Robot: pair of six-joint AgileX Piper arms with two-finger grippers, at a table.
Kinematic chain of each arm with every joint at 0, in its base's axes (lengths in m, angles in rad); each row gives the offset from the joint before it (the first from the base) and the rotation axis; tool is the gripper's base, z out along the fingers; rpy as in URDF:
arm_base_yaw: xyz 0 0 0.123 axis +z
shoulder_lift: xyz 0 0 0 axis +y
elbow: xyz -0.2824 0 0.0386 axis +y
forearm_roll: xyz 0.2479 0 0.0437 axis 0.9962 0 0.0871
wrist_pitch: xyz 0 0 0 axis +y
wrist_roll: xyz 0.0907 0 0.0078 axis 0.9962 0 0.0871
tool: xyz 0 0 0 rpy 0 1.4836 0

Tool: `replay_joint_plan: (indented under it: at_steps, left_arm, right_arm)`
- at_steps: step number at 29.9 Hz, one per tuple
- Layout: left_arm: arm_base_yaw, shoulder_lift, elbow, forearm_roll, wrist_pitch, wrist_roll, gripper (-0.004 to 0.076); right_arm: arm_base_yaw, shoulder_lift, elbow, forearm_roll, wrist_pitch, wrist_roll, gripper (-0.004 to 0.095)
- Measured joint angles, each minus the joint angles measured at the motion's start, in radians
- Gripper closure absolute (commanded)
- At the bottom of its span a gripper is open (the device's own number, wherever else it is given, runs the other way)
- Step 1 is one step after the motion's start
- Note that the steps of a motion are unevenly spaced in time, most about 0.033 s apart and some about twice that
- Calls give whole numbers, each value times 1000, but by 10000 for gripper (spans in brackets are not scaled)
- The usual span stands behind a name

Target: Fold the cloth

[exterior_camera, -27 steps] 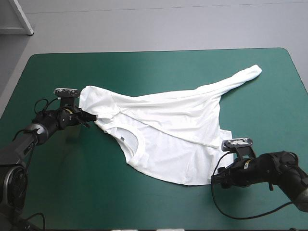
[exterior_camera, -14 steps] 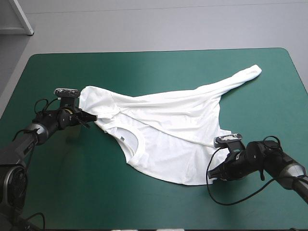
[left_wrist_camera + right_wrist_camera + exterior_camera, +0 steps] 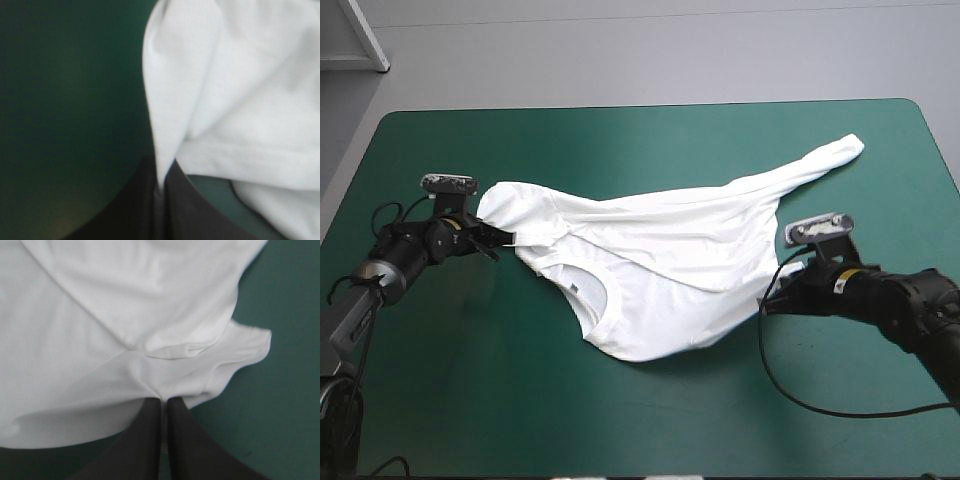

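T-shirt [image 3: 670,260], white short-sleeved soft knit fabric, lies half-spread and skewed on the teal-green table cover [image 3: 620,140], stretched btwn the two hands. The body is ahead of the left gripper [image 3: 496,241], w/ one sleeve [image 3: 835,152] trailing well beyond the right gripper [image 3: 776,298] toward the far edge. Left gripper, two broad black fin-shaped fingers, is pinched together on a thin fold at the shirt's edge; its wrist view shows cloth running straight into the seam btwn the fingers. Right gripper is likewise clamped on the hem edge, a small ruffled corner sticking out just beside its tips. Cloth next to it looks raised off the cover, w/ shadow under it. Step in hand is prob. pulling the shirt out flat before any fold. To do it well: hold both pinches tight, draw the hands apart evenly so creases ahead of each gripper go taut w/o slipping, and lift both hands so fabric comes up off the table. Check each grip has the intended layers only, esp. at the right, where layers overlap just ahead of the tips.
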Motion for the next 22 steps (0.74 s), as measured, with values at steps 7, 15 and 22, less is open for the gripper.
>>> replay_joint_plan:
  at_steps: [7,15,22]
  left_arm:
    - [0,-158,-190,-69,195,61,705]
    - [0,-303,-533,-189,383,159,705]
    - [0,-322,-932,-213,590,200,705]
  right_arm:
    - [0,-34,-372,-124,78,2,922]
    - [0,-14,-790,-277,97,-30,922]
    - [0,60,-1101,-290,180,-105,922]
